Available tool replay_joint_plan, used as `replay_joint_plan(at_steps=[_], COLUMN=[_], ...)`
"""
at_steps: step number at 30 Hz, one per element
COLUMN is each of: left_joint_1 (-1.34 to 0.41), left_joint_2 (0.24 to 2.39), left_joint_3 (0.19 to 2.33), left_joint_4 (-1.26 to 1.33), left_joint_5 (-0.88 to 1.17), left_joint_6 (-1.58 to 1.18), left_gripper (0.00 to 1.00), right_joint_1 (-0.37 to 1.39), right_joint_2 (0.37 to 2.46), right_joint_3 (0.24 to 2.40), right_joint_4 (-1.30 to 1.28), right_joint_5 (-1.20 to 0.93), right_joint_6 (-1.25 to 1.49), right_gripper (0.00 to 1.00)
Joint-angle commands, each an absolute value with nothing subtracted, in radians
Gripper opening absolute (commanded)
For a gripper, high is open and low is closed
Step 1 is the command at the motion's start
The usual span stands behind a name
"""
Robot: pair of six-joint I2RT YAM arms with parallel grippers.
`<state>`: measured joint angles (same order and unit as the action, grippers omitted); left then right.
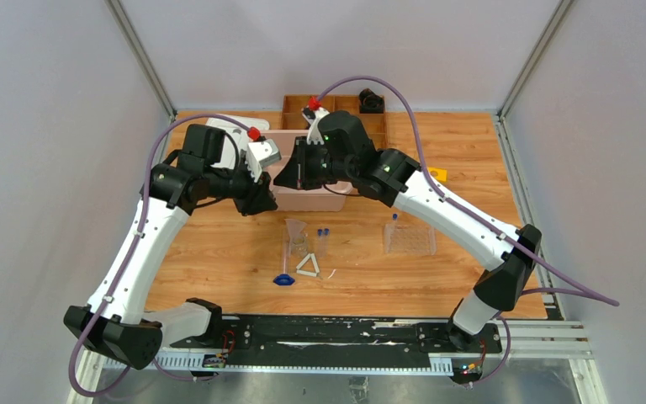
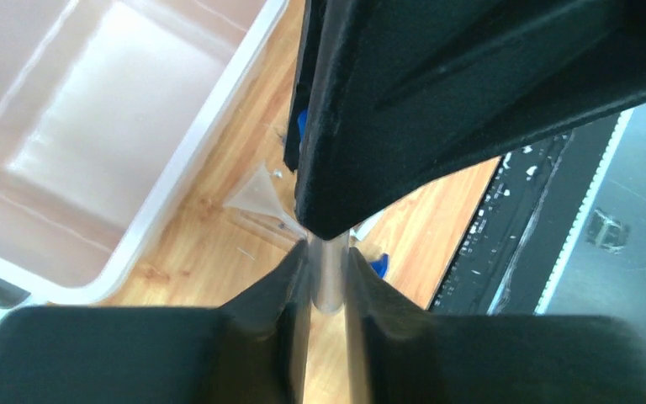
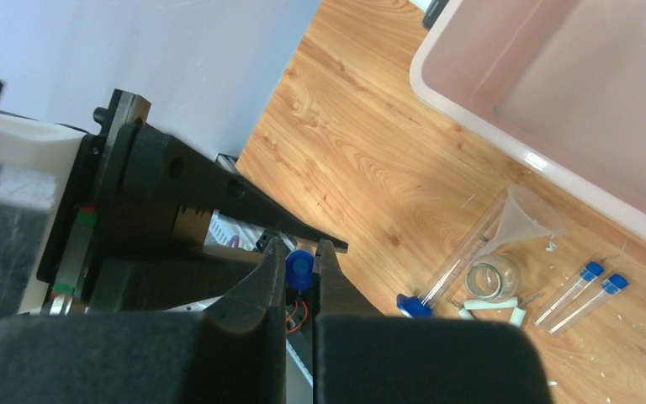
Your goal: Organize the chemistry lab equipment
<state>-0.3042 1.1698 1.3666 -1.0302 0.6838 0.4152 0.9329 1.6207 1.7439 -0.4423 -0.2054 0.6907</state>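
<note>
we have left gripper [image 2: 328,252] clamped on a clear tube [image 2: 330,286], right gripper [image 3: 300,257] pinching its blue cap [image 3: 299,268], both near pink bin [image 1: 311,202] at 12 o'clock from the funnel [image 1: 296,229].

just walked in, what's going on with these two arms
Both arms are raised by the pink bin, sharing one blue-capped tube. The left jaws are clamped on its clear body and the right jaws are closed around its blue cap, so it looks like a handover or an uncapping. On the table lie a glass funnel, two more capped tubes, a white triangle, a small blue piece and a tube rack.
</note>
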Motion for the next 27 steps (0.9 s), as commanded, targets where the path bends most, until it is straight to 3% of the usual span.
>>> replay_joint_plan(at_steps=[1,3,6,18,27], left_joint_1=[-0.313,-0.313,-0.312,-0.313,-0.313], left_joint_2=[1.151,1.156,1.152,1.198,1.205], left_joint_3=[1.37,1.374,1.371,1.419,1.407], left_joint_4=[-1.019,-1.019,-1.019,-1.019,-1.018], left_joint_5=[0.658,0.64,0.624,0.458,0.439], left_joint_6=[0.418,0.397,0.38,0.325,0.315], left_gripper=[0.41,0.71,0.98,1.0,1.0], right_joint_1=[0.911,0.897,0.861,0.807,0.789], right_joint_2=[1.607,1.575,1.512,1.166,1.028], right_joint_3=[1.74,1.707,1.641,1.253,0.977], right_joint_4=[-0.458,-0.47,-0.499,-0.728,-0.735], right_joint_5=[-0.221,-0.208,-0.195,0.303,0.448], right_joint_6=[0.689,0.675,0.645,0.494,0.522], right_gripper=[0.0,0.0,0.0,0.0,0.0])
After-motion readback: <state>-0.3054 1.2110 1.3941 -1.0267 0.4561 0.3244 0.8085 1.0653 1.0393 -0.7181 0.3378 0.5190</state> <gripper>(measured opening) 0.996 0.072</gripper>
